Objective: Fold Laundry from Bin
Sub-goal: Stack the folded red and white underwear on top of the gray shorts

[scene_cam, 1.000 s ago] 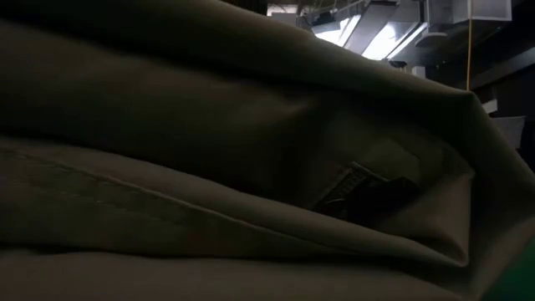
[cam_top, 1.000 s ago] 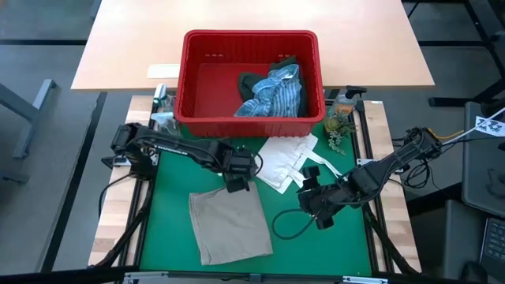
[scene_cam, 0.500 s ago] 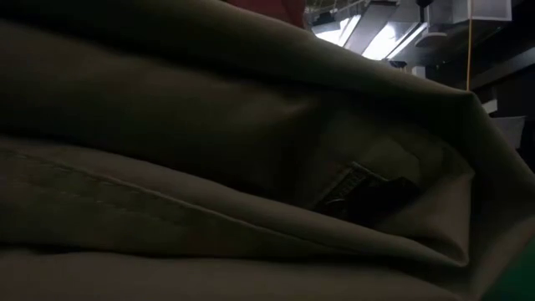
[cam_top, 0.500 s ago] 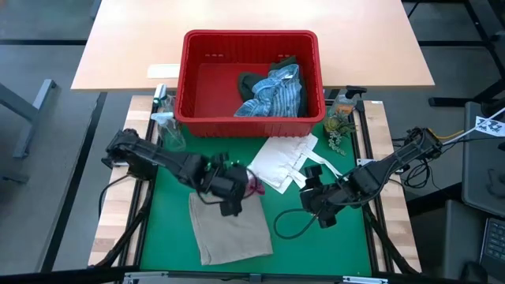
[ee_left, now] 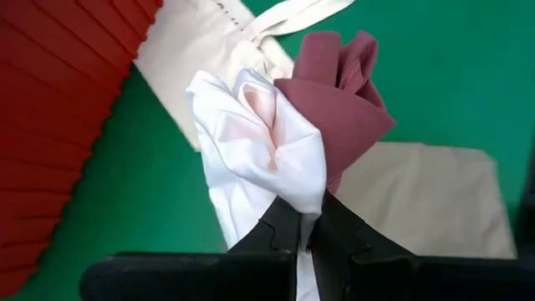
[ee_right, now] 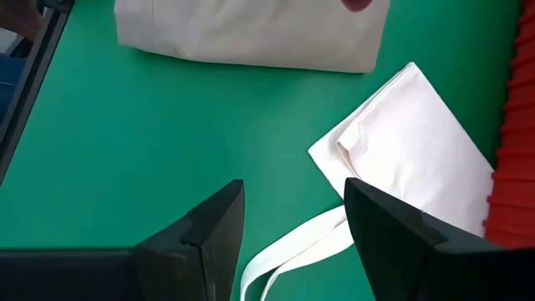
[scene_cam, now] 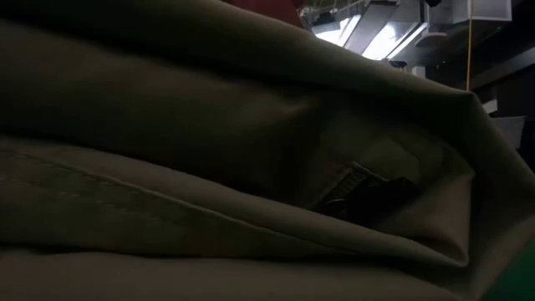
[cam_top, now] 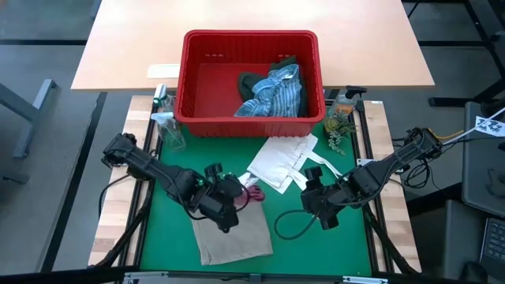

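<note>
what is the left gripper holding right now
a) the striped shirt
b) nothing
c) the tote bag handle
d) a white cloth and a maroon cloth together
d: the left gripper is shut on a small white cloth and a maroon cloth bunched together above the green mat; the striped shirt lies in the red bin.

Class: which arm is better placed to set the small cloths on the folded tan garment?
Left. Its gripper is shut on the white cloth and maroon cloth, above the tan garment.
</note>
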Controlling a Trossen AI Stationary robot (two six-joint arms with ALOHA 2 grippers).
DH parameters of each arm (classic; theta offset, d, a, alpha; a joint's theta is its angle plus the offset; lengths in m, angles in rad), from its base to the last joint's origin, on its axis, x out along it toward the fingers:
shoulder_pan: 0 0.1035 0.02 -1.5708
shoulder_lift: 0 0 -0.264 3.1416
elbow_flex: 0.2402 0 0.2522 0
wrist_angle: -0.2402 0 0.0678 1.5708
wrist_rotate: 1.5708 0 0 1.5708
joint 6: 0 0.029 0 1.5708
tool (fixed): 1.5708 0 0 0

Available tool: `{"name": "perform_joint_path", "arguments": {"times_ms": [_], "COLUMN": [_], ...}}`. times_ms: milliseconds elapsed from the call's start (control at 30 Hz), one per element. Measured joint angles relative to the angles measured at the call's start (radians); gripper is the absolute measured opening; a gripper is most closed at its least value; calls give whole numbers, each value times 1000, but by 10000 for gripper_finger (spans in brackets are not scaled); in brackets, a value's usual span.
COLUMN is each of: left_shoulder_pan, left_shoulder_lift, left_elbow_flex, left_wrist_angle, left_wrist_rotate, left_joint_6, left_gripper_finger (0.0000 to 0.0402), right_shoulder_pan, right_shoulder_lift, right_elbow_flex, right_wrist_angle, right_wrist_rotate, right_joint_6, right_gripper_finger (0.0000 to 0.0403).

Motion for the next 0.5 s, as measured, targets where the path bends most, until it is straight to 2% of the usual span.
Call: {"name": "perform_joint_path", "arguments": {"times_ms": [500], "left_shoulder_pan": [-60], "left_shoulder_lift": [-13], "left_elbow_flex": [0], "left_wrist_angle": [33], "left_wrist_rotate": [13], "left_joint_6": [-90], "left_gripper_finger": [6], "right_shoulder_pan": [0], "right_shoulder_lift": [0], "right_elbow_flex": [0], "right_wrist_angle": [1], "right_wrist_rotate": [0], "right_joint_6": [0], "right_gripper_finger": [207]}}
